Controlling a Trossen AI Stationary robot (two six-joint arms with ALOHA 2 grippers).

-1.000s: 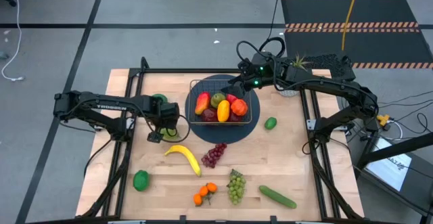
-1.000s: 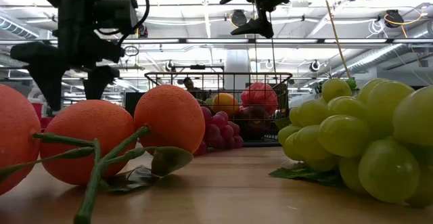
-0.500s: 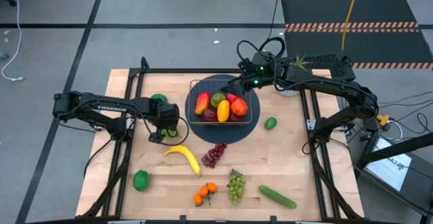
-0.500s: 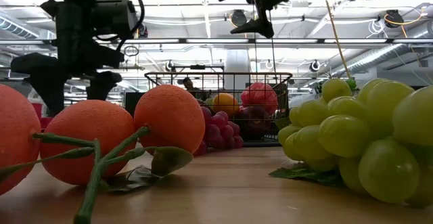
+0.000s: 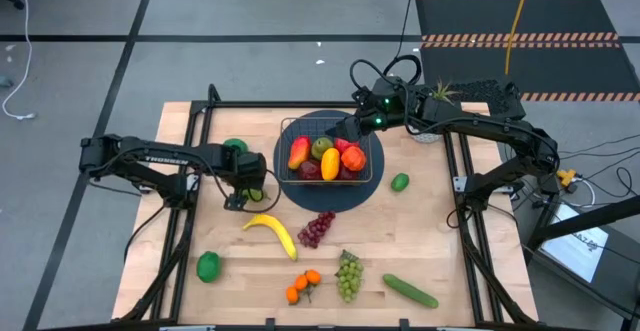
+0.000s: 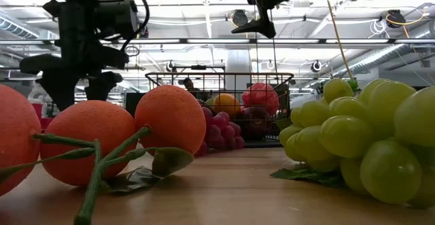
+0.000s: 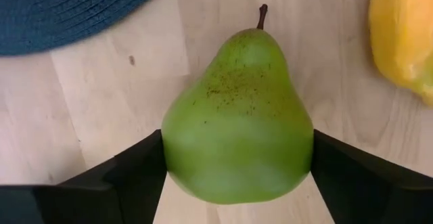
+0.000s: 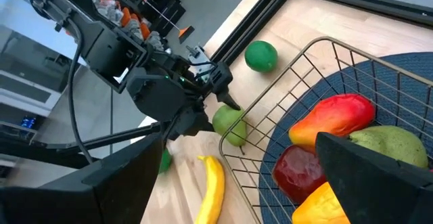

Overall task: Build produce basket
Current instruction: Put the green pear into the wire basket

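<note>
A green pear (image 7: 238,122) lies on its side on the wooden table, just off the round blue mat (image 7: 67,7). My left gripper (image 5: 246,187) points down over the pear, its fingers closed against the pear's two sides. The wire basket (image 5: 300,121) sits on the mat and holds a mango, a pear, red apples and a yellow fruit. High above the basket's far right corner, my right gripper (image 5: 347,128) hangs open with nothing between its fingers. The right wrist view also shows the pear (image 8: 230,124) under the left gripper. My left gripper has the green pear's wide lower part (image 7: 174,149) between its two fingers (image 7: 135,176), one on each side. The fingers come from above, pointing down, and lie across the pear. The pear rests on the table, its stem (image 7: 261,15) pointing away from the fingers.
On the near half of the table lie a banana (image 5: 272,233), purple grapes (image 5: 316,228), green grapes (image 5: 348,275), oranges (image 5: 303,287), a cucumber (image 5: 410,290) and a lime (image 5: 208,266). Other limes (image 5: 400,181) (image 5: 235,147) flank the mat. A potted plant (image 5: 440,96) stands far right.
My left gripper has stayed over the pear and its fingers have drawn in from wide open onto the pear's sides. The pear has not moved.
</note>
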